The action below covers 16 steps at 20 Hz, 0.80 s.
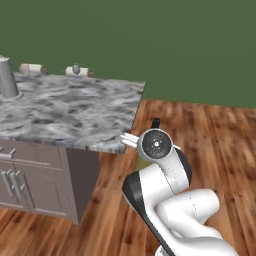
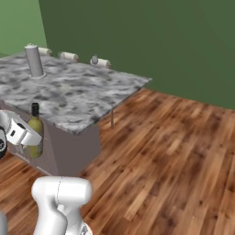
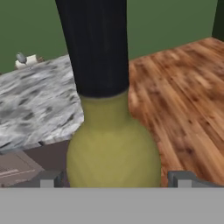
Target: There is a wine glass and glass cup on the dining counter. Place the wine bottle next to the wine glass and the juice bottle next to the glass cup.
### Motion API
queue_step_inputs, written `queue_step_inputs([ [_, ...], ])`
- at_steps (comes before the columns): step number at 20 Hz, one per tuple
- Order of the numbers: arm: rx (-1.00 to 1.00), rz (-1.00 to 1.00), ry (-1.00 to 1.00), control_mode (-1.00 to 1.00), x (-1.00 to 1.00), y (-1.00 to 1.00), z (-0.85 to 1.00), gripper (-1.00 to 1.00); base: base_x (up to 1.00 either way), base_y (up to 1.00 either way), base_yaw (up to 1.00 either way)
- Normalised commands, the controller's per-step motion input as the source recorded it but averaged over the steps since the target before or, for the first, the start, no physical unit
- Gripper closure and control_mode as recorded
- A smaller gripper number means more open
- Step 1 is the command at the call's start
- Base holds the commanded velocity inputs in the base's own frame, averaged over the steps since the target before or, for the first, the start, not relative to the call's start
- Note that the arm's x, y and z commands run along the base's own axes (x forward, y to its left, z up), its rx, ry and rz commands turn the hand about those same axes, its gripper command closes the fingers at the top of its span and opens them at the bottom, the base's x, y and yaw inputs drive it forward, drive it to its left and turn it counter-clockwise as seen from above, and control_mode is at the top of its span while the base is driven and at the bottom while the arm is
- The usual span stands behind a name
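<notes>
The wine bottle [image 3: 111,153], olive-yellow with a black neck, hangs upright in the air just off the near corner of the dining counter [image 1: 75,115]. My gripper [image 3: 113,179] is shut on its round body, a fingertip [image 3: 48,178] on either side. The bottle [image 2: 35,131] and gripper [image 2: 23,133] show beside the counter's end wall in the right base view. In the left base view only the bottle's top [image 1: 155,122] rises behind the hand. A small grey wine glass [image 1: 76,68] stands at the counter's far edge. A tall grey paper towel roll stands far left. The juice bottle is out of view.
Cushioned stools [image 2: 69,56] line the counter's far side. The grey cabinet body [image 1: 40,185] under the counter stands close to the left of the held bottle. Wooden floor [image 2: 174,151] stretches to the right, up to a green wall [image 1: 150,40].
</notes>
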Motion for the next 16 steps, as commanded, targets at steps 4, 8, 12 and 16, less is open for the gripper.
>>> queue_step_inputs([
  [4,0.00,0.00,0.00,1.00,0.00,0.00,0.00,1.00,0.35,-0.57,0.00],
  [8,0.00,0.00,0.00,1.00,0.00,0.00,0.00,1.00,0.38,-0.56,0.00],
  [12,0.00,0.00,0.00,1.00,0.00,0.00,0.00,1.00,0.44,-0.54,0.00],
  [16,0.00,0.00,0.00,1.00,0.00,0.00,0.00,1.00,0.52,-0.51,0.01],
])
